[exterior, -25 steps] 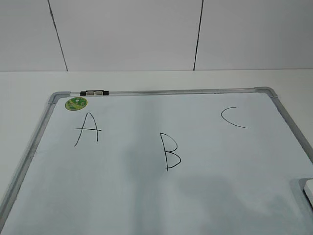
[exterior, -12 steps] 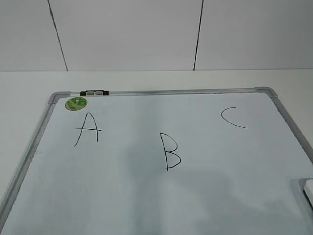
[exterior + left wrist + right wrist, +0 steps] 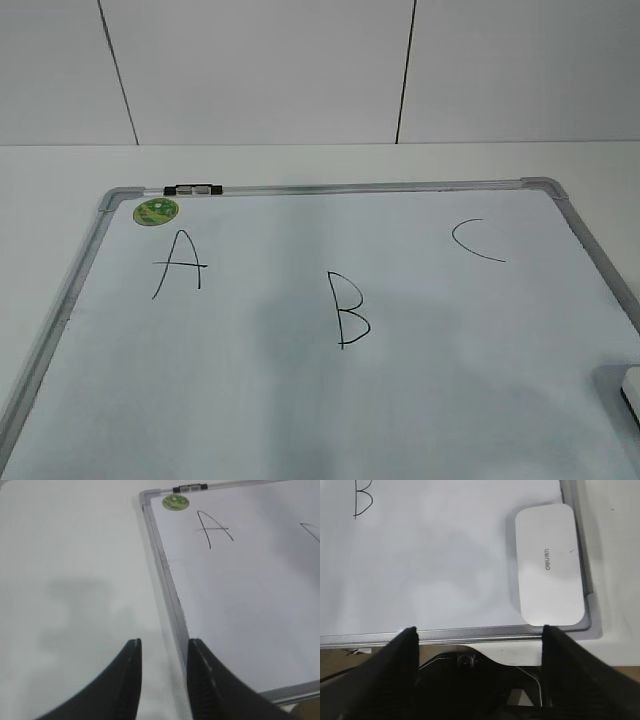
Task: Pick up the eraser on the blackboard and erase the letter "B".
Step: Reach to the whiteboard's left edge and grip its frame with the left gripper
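The right gripper (image 3: pixel 479 645) hung spread wide and empty above the near edge of the blackboard (image 3: pixel 445 580), with the eraser (image 3: pixel 548 565) lying flat in the board's near right corner, untouched. The left gripper (image 3: pixel 164 652) held its fingers slightly parted, empty, over the board's left frame. Farther off, the letter "B" (image 3: pixel 349 310) stood whole mid-board, the green magnet (image 3: pixel 156 211) beyond.

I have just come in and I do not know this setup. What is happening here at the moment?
Nothing is held yet. The eraser lies untouched at the right edge of the whiteboard, and the letter "B" is unerased. The right gripper hangs open above the board's near edge, left of the eraser. The left gripper hangs open beside the left frame.
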